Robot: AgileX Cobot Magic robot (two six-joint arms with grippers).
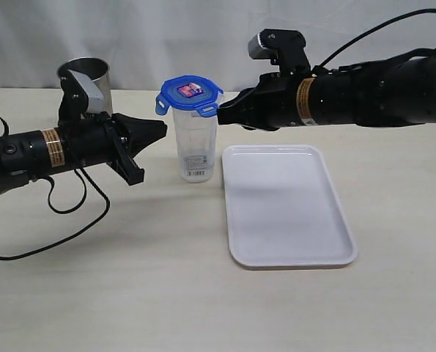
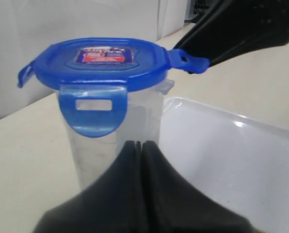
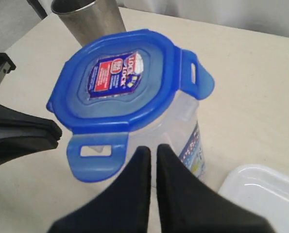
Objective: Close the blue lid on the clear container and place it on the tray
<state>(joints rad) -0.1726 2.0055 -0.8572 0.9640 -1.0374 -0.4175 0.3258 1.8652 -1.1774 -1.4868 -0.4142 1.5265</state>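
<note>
Left claw (image 2: 139,145) pinched together, empty, tip just short of canister (image 1: 196,147) wall. Right claw (image 3: 153,150) also together, empty, tip near a lid (image 1: 190,93) tab. Lid seated on upright canister, side tabs flared out. Canister on table (image 1: 130,293), just beside tray (image 1: 287,213), not on it. Steel cup (image 1: 86,77) behind left arm.

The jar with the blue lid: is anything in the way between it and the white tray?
Nothing visible. The jar stands right beside the tray, only bare table between them. The right gripper hangs higher up, by the lid.
</note>
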